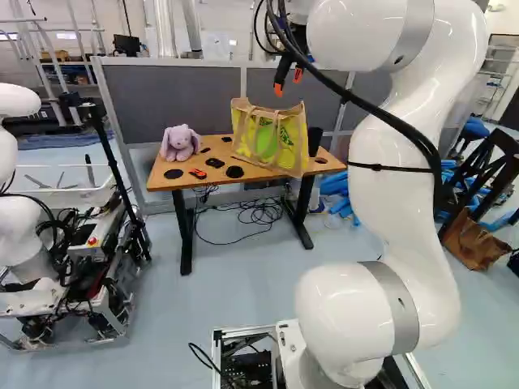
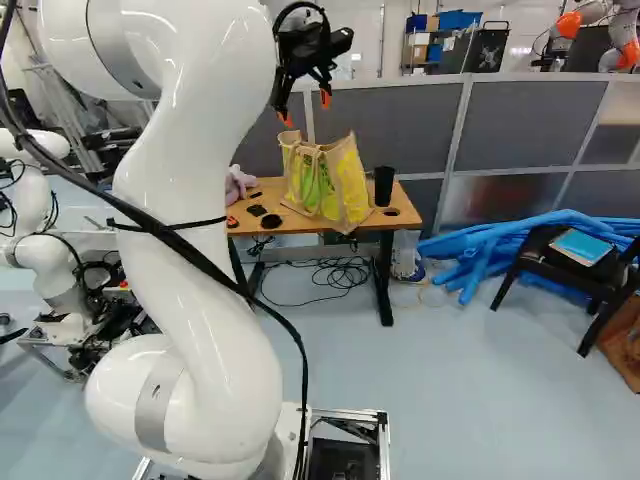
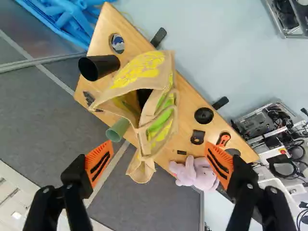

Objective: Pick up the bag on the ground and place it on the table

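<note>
- The yellow bag [image 1: 272, 138] stands on the table [image 3: 187, 96], mouth up, between the black cup [image 3: 98, 67] and the plush toy [image 1: 181, 143]; the placing therefore looks done, if this is the bag the task means.
- A brown bag [image 1: 478, 241] lies on the floor at the right of the left base view, beside the black chair [image 2: 570, 255]; the task sentence does not say which bag it wants, yet the yellow one on the tabletop, right under the arm, seems the likelier.
- The gripper [image 2: 306, 110] is spread wide and carries nothing; its orange pads [image 3: 99, 162] stand far apart, with no handle or cloth caught on either.
- The yellow bag lies ahead of the gripper and below it; in the wrist view it shows in the space between the two fingers, its open mouth and loose handles turned toward the camera; both base views show air between fingertips and handles.
- One side of the yellow bag reaches the table's front edge and seems to jut slightly past it; it holds itself up, though soft cloth like this could sag or tip if nudged.
- What is left appears small: the arm would do well to draw clear, rising before it swings, so that no finger hooks a handle; a brief check that the bag stays steady would serve too.
</note>
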Robot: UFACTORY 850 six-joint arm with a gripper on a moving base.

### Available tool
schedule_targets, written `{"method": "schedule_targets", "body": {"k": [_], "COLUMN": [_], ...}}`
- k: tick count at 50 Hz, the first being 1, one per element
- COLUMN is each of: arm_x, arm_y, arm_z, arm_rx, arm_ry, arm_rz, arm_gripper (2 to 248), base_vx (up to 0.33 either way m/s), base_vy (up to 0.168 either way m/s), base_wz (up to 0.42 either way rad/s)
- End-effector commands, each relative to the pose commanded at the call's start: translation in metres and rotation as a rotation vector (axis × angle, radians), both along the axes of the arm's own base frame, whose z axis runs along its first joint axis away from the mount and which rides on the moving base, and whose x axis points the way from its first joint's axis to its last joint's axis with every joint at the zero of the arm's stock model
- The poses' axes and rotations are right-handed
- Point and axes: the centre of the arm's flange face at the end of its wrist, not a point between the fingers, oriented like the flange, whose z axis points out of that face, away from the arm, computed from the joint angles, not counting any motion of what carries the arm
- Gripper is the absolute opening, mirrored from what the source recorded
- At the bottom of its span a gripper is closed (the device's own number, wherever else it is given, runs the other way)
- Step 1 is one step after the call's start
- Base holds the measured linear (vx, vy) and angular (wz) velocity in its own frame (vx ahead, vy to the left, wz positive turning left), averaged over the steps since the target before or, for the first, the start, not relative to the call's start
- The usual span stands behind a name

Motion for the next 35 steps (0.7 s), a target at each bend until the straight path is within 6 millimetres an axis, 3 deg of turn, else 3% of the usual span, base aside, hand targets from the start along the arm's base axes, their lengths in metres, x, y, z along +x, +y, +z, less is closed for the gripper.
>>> {"method": "schedule_targets", "body": {"k": [35], "arm_x": [-0.0004], "arm_y": [0.0007], "arm_z": [-0.0099], "arm_rx": [-0.023], "arm_ry": [-0.022], "arm_rz": [0.057], "arm_gripper": [247], "base_vx": [0.003], "base_vy": [0.0], "base_wz": [-0.001]}}
